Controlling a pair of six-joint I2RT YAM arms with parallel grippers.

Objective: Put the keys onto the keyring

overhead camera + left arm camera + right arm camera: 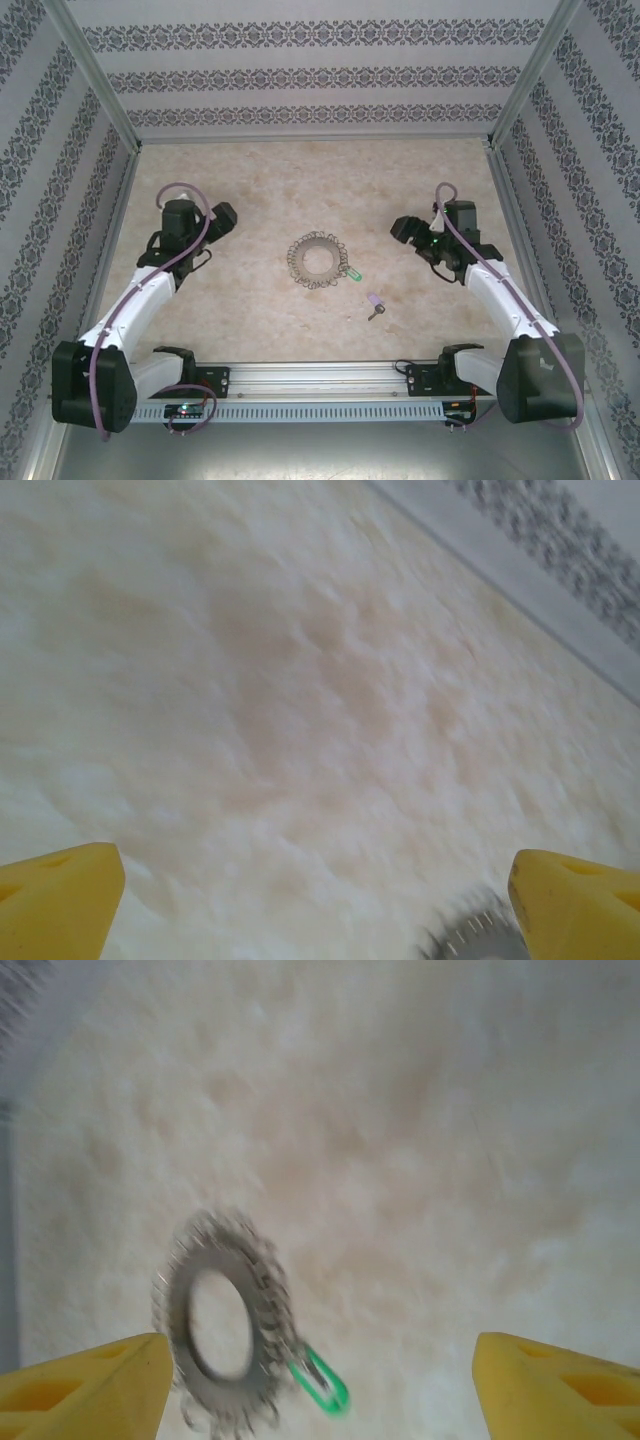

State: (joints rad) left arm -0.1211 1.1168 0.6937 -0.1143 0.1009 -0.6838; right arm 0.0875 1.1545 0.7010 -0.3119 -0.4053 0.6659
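The keyring (318,260) is a grey wreath of small metal pieces with a hollow middle, lying flat mid-table. A green clip (354,270) lies against its right rim, and a lilac-headed key (375,305) lies apart, nearer the front. My left gripper (224,215) hovers left of the ring and is open; in its wrist view the left gripper (318,905) has nothing between its fingers, and the keyring's edge (468,940) peeks in at the bottom right. My right gripper (403,230) is right of the ring. In the right wrist view the right gripper (320,1385) is open above the keyring (262,1310) and green clip (322,1380).
Patterned walls with metal corner posts (108,110) close in the marbled tabletop (300,180) on three sides. A metal rail (320,380) with the arm bases runs along the near edge.
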